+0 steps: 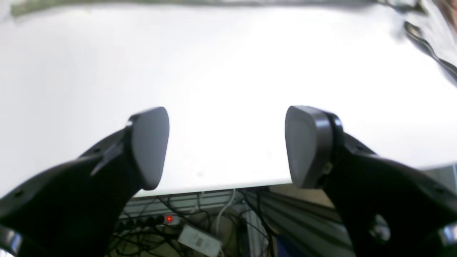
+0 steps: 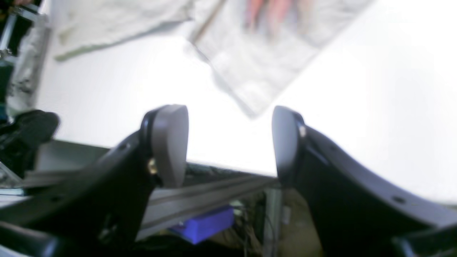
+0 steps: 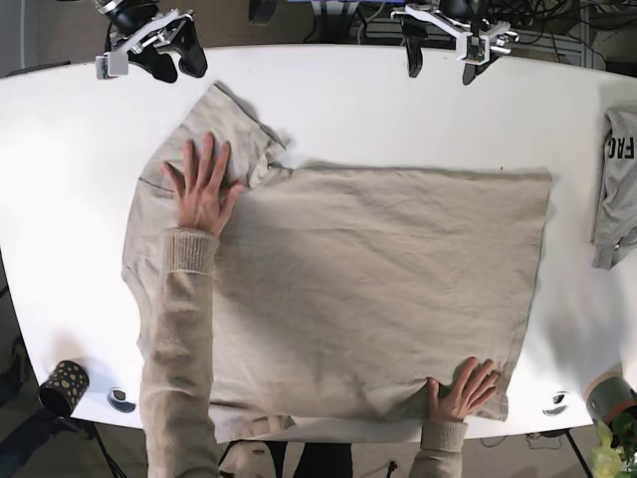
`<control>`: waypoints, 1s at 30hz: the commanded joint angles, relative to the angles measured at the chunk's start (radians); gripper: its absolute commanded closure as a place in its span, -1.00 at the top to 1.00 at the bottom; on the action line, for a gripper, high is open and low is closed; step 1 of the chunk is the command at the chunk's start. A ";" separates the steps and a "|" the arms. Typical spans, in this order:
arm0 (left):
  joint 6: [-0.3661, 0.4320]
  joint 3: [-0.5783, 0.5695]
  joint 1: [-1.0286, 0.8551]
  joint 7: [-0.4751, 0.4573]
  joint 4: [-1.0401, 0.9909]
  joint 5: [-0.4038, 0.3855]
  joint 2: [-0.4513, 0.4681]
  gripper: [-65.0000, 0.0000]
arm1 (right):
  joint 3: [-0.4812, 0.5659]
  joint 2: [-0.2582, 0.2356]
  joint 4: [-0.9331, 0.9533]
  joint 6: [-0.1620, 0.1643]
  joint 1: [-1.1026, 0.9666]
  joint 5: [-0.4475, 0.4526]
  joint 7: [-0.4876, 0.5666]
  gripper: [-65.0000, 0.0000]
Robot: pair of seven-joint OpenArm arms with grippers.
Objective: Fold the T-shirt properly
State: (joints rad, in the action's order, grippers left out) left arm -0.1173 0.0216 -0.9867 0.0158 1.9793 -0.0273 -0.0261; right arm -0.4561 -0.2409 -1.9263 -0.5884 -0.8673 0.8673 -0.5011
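Observation:
A beige T-shirt (image 3: 368,289) lies spread flat on the white table (image 3: 70,179), its sleeve (image 3: 224,119) pointing to the far left corner. A person's hands press on it, one near that sleeve (image 3: 204,184) and one at the near hem (image 3: 463,388). My right gripper (image 3: 175,63) hovers at the table's far edge just beyond the sleeve, open and empty (image 2: 230,142); the sleeve (image 2: 257,67) lies ahead of it. My left gripper (image 3: 439,62) sits at the far edge further right, open (image 1: 226,146) over bare table, apart from the shirt.
A grey garment (image 3: 619,179) with lettering lies at the right table edge. A dark dotted cup (image 3: 63,386) and a small round fitting (image 3: 121,398) sit at the near left corner, another cup (image 3: 607,398) at the near right. Cables (image 1: 185,228) hang below the far edge.

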 commanded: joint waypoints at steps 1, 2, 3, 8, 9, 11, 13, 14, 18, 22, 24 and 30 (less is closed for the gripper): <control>-0.008 -0.002 0.004 -0.012 0.018 -0.006 -0.004 0.46 | -0.043 0.001 -0.011 -0.015 0.035 0.059 -0.066 0.11; -0.008 -0.002 0.012 -0.012 0.016 -0.006 -0.002 0.47 | -0.068 0.018 -0.003 -0.015 0.063 0.073 -0.126 0.11; -0.008 -0.002 0.019 -0.010 0.015 -0.006 -0.002 0.47 | -0.089 0.031 0.017 -0.015 0.090 0.082 -0.184 0.11; -0.008 -0.001 0.048 -0.010 0.015 -0.006 -0.002 0.47 | -0.194 0.059 0.118 -0.023 0.219 0.082 -0.385 0.11; -0.008 -0.001 0.053 -0.010 0.013 -0.006 -0.002 0.47 | -0.218 0.067 0.143 -0.025 0.233 0.085 -0.420 0.11; -0.008 -0.001 0.064 -0.010 0.013 -0.004 -0.002 0.47 | -0.244 0.079 0.169 -0.025 0.250 0.086 -0.454 0.11; -0.008 -0.001 0.084 -0.009 0.012 -0.003 -0.002 0.47 | -0.247 0.082 0.176 -0.025 0.262 0.085 -0.472 0.11; -0.008 -0.001 0.090 -0.009 0.010 -0.003 -0.002 0.47 | -0.247 0.082 0.178 -0.025 0.264 0.083 -0.479 0.11; -0.008 0.021 0.125 0.085 0.012 -0.004 -0.001 0.45 | -0.247 0.084 0.192 -0.025 0.264 0.082 -0.492 0.11; -0.009 0.039 0.177 0.137 0.012 -0.004 -0.005 0.45 | -0.247 0.084 0.238 -0.025 0.267 0.086 -0.492 0.11; -0.011 0.041 0.191 0.137 0.012 -0.004 -0.002 0.45 | -0.247 0.084 0.250 -0.025 0.268 0.086 -0.502 0.11; -0.011 0.041 0.203 0.137 0.012 -0.004 -0.002 0.45 | -0.232 0.085 0.250 -0.025 0.260 0.086 -0.515 0.10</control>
State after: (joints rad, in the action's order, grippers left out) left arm -0.1295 0.0620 -0.7776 0.1719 1.9720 -0.0246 -0.0273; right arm -0.6971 -0.1463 -1.6661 -0.6071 -0.5957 0.9485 -1.0069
